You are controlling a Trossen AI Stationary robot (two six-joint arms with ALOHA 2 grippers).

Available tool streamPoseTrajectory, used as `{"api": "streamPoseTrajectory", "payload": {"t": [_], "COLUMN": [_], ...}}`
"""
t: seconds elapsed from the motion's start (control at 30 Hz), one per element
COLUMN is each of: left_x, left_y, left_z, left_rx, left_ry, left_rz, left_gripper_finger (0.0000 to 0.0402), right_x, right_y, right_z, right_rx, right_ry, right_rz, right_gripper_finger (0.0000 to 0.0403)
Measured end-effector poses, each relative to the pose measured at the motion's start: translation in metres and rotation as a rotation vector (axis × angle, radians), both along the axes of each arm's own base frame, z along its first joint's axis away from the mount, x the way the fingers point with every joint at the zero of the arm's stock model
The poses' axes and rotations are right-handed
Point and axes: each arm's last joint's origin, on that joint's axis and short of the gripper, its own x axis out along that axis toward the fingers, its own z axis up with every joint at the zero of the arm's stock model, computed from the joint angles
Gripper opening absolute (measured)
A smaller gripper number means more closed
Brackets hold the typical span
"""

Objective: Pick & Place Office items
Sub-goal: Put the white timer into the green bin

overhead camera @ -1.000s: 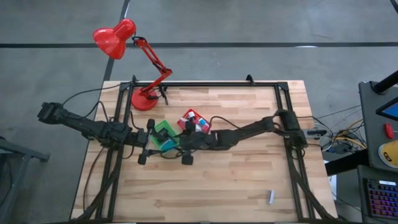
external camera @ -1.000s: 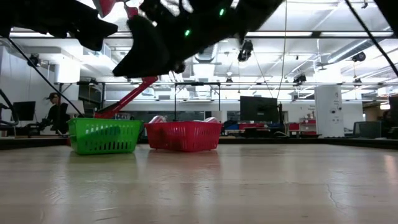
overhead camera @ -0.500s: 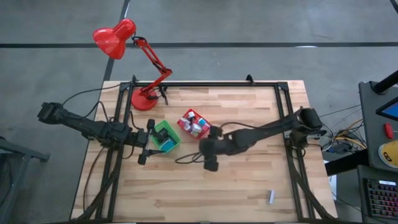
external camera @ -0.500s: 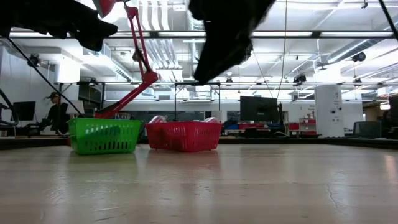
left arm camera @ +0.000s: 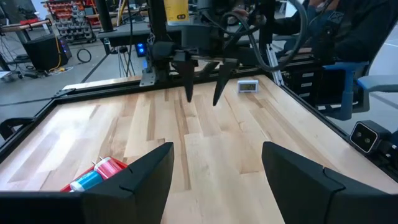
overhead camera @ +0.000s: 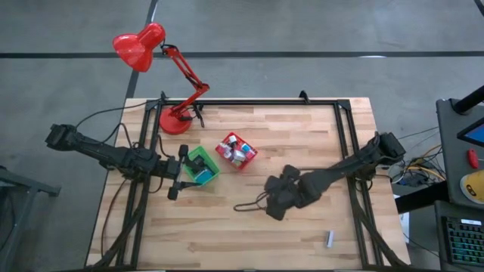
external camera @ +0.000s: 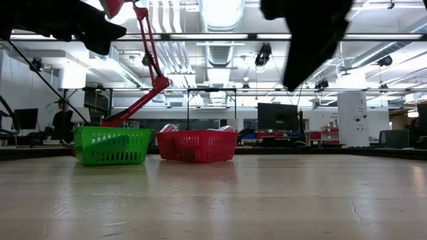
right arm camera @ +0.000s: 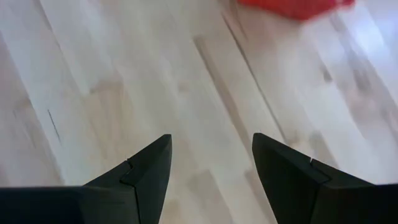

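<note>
Hovering open and empty over bare wood near the red bin (overhead camera: 237, 150): right gripper (overhead camera: 274, 202); left gripper (overhead camera: 181, 172), open, waiting at the green bin (overhead camera: 201, 165)

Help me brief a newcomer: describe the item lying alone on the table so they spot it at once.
Start at the wooden table and go to the corner on the right arm's side, opposite the red lamp. There a small grey-white digital clock lies alone on bare wood, while the other items sit in the green bin and red bin.

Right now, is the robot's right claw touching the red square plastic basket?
Apart. The high view shows the right gripper over bare wood, well clear of the red basket; its wrist view shows open, empty fingers.
</note>
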Motion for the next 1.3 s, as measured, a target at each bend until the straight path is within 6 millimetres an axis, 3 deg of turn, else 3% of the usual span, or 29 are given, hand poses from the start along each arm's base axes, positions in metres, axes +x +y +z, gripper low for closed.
{"api": "streamPoseTrajectory", "payload": {"t": [0.37, 1.0, 1.3], "left_x": [0.0, 0.0, 0.0], "left_y": [0.0, 0.0, 0.0], "left_z": [0.0, 0.0, 0.0], "left_rx": [0.0, 0.0, 0.0], "left_ry": [0.0, 0.0, -0.001], "left_rz": [0.0, 0.0, 0.0], "left_gripper_finger": [0.025, 0.025, 0.025], "right_x": [-0.021, -0.023, -0.033], "right_y": [0.027, 0.028, 0.042], "right_z": [-0.002, -0.002, 0.006], "right_rx": [0.0, -0.016, 0.071], "right_ry": [-0.017, -0.057, -0.094], "right_rz": [-0.128, -0.197, -0.356], "right_gripper_finger": [0.0219, 0.0219, 0.0219]}}
